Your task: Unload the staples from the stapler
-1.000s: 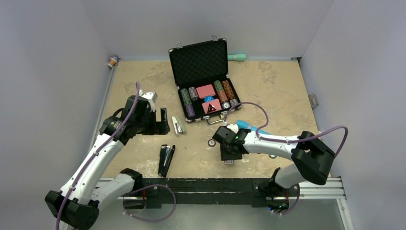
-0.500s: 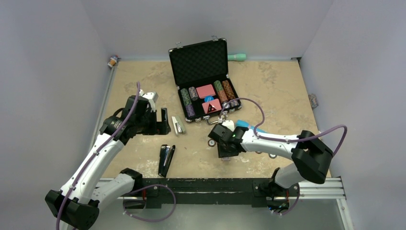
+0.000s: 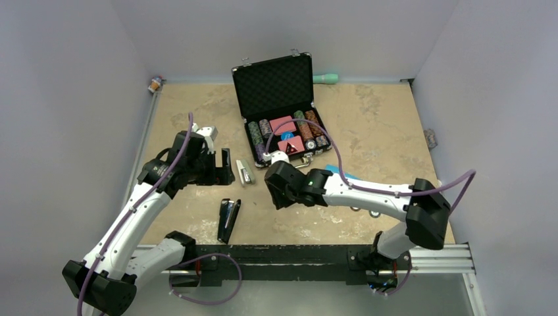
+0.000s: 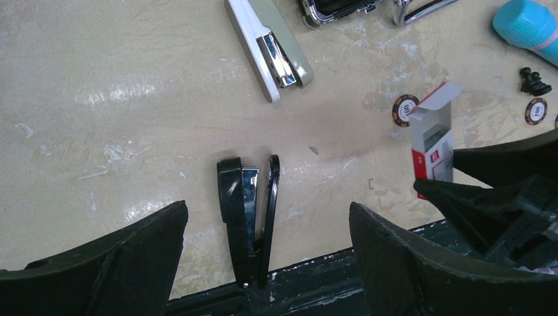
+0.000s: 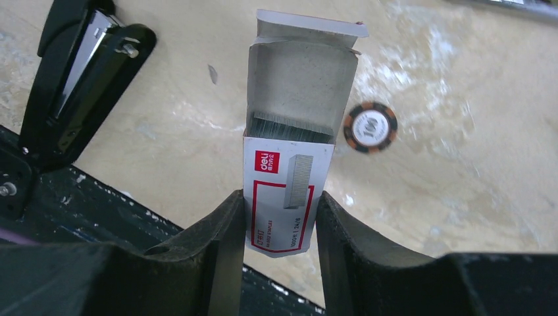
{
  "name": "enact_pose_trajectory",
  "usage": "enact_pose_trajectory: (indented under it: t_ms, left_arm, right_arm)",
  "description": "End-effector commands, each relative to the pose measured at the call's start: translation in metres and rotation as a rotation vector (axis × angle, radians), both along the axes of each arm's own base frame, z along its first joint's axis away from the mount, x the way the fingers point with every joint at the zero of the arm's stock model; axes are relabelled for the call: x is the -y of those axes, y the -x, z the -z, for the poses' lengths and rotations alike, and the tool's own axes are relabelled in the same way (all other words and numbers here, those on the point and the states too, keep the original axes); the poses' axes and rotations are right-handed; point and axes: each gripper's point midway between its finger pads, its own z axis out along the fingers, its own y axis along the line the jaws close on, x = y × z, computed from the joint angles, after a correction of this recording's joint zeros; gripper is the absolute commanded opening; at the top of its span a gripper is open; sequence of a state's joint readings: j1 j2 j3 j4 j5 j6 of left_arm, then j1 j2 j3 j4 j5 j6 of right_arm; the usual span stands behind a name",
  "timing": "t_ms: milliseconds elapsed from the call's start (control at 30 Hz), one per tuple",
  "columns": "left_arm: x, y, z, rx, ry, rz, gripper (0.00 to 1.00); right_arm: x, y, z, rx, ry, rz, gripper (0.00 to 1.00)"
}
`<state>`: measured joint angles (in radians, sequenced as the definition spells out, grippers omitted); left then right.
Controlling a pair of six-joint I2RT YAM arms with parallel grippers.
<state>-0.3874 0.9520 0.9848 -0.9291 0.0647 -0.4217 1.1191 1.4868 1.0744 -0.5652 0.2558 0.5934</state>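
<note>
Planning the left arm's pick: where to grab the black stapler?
Pinch the black stapler at its hinge end, from straight above, closing across its width. It lies splayed in a V and the halves meet only there, so one pinch probably holds both.

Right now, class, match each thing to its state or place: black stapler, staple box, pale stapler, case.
Things:
1 black stapler
2 staple box
3 pale stapler
4 case

States:
A lid standing up
B gripped by the right tool, flap open
C hinged open on the table
D lying just in front of the case

Pairs: 1-C; 2-B; 3-D; 4-A
</note>
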Motion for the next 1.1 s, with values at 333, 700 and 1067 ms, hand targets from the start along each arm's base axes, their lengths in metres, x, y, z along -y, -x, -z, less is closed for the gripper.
enact_pose_trajectory:
  t_ms: [333, 700, 1067]
  left_arm:
    - [-0.003, -0.007, -0.005, 0.043, -0.02, 0.007, 0.95]
    - [-0.003, -0.007, -0.008, 0.059, -0.015, 0.006, 0.94]
    - [-0.004, -0.006, -0.01, 0.067, -0.011, 0.004, 0.94]
  right_arm:
    - [-0.017, -0.015, 0.062, 0.027, 0.146, -0.135, 0.46]
    - [0.014, -0.011, 0.071, -0.015, 0.24, -0.013, 0.7]
    - [0.042, -0.022, 0.058, 0.03, 0.328, 0.152, 0.7]
